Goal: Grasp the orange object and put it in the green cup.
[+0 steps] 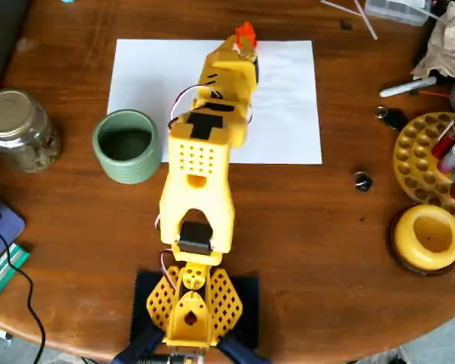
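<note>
A round, reddish-brown wooden table (311,220) with a glossy, light-catching top fills nearly the whole overhead view, its curved edge showing at 5 and 7 o'clock. A white rectangular paper sheet (288,98) lies toward 12 o'clock, a clear glass jar with a dull metal lid (19,129) stands at 9 o'clock, and a yellow round plastic holder with many holes (421,163) sits at 3 o'clock above a yellow domed plastic piece on a dark base (428,239). A strip of grey floor (447,345) shows past the table edge at 5 o'clock.

Arm (205,152) stretched fwd, jaws state unclear.
</note>
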You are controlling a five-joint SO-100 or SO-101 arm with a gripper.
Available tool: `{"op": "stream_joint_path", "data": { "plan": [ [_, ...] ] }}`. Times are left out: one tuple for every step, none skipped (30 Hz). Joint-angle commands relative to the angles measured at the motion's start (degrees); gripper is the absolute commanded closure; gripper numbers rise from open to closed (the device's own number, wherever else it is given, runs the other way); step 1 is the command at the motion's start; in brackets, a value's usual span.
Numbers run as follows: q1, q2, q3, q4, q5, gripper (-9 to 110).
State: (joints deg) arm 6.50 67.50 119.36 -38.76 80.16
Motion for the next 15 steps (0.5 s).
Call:
{"op": "stream_joint_path", "data": {
  "plan": [
    [-1.7,-0.8,-4.1,0.0,0.0,82],
    [-2.0,-1.6,-5.2,0.0,0.3,78],
    [-2.2,-2.5,-6.5,0.0,0.3,77],
    [-2.4,-3.2,-7.7,0.4,0.3,76],
    [-2.5,-3.8,-8.8,1.1,0.3,76],
    [-2.6,-4.5,-9.7,1.3,0.3,76],
    [-2.7,-5.1,-10.6,1.9,0.3,76],
    [-2.8,-5.7,-11.7,2.5,0.3,76],
    [-3.0,-6.5,-12.7,2.6,0.3,76],
    [-3.0,-7.2,-13.3,2.6,0.3,76],
    [-3.1,-8.0,-14.0,2.6,0.3,76],
    [-3.1,-8.8,-14.6,2.6,0.3,76],
    [-3.1,-9.5,-15.2,2.6,0.3,76],
    [-3.1,-10.2,-15.9,2.6,0.3,76],
    [-3.1,-11.0,-16.8,2.6,0.3,76]
  ]
}}
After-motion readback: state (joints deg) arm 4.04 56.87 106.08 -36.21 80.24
